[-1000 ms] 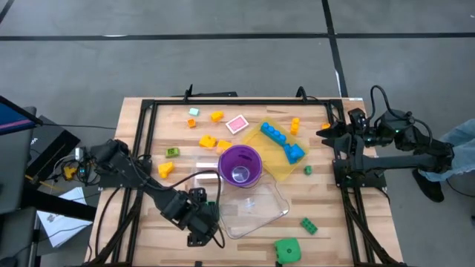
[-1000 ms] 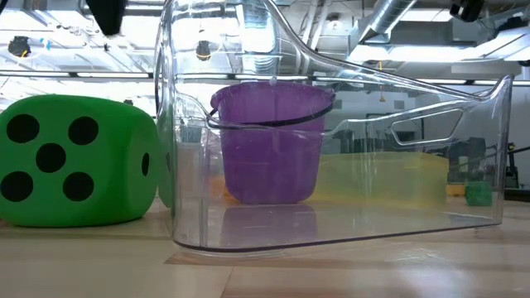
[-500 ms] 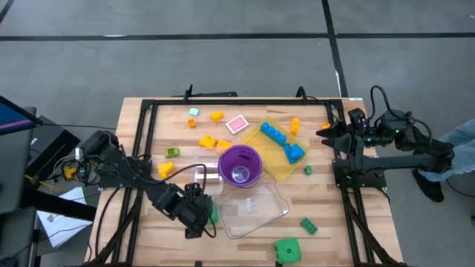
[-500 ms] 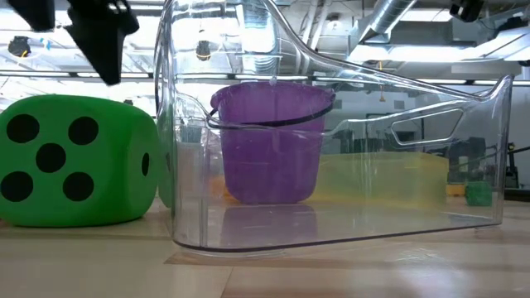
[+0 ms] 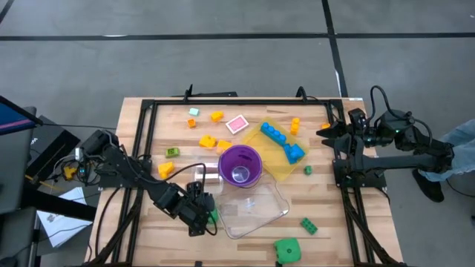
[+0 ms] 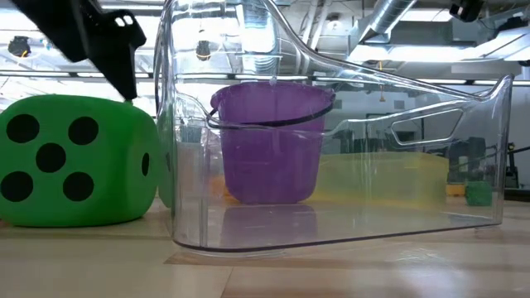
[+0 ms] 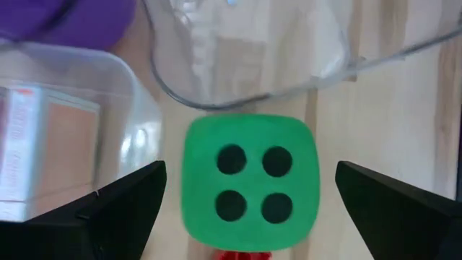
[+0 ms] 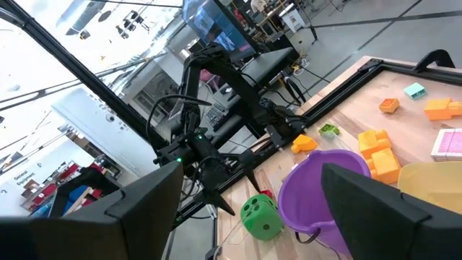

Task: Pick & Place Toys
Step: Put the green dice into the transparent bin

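Note:
A green die with black dots stands on the wooden table beside the clear tub's near left corner. In the wrist view it shows four dots on top. My left gripper hangs open just above it, pointing steeply down, with one finger on each side and touching nothing. The low view shows its dark fingers over the die. A second green die sits at the near edge. Blue bricks lie on the yellow tray. My right gripper waits open at the table's right edge.
A purple cup stands against the tub's far side. Orange and yellow bits, a pink piece and small green bricks lie scattered. A red bit lies by the die. A black frame rims the table.
My left gripper has come down over the green die, tipping more steeply downward, and has stayed open. The die and the other things have not moved.

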Tool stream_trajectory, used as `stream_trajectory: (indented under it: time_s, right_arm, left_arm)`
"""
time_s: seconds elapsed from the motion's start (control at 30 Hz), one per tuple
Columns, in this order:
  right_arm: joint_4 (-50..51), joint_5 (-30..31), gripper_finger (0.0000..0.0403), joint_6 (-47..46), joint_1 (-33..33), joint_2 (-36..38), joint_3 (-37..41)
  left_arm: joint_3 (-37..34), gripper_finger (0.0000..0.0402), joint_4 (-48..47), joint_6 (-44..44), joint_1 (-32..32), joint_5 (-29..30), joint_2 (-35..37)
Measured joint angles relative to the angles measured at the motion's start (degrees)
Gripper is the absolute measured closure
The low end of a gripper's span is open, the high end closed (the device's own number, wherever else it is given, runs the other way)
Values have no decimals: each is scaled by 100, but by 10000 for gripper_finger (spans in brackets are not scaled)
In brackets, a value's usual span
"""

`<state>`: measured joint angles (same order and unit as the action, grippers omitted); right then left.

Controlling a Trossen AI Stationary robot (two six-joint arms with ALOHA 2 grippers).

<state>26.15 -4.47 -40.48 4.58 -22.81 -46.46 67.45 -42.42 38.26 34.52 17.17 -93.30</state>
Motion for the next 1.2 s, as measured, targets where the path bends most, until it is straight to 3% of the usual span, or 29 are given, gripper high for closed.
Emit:
stream_trajectory:
  time_s: [1.2]
  right_arm:
    - [208,0,82,-4,0,0,0]
  left_arm:
    - [-645,2,895,-93,-44,-68,20]
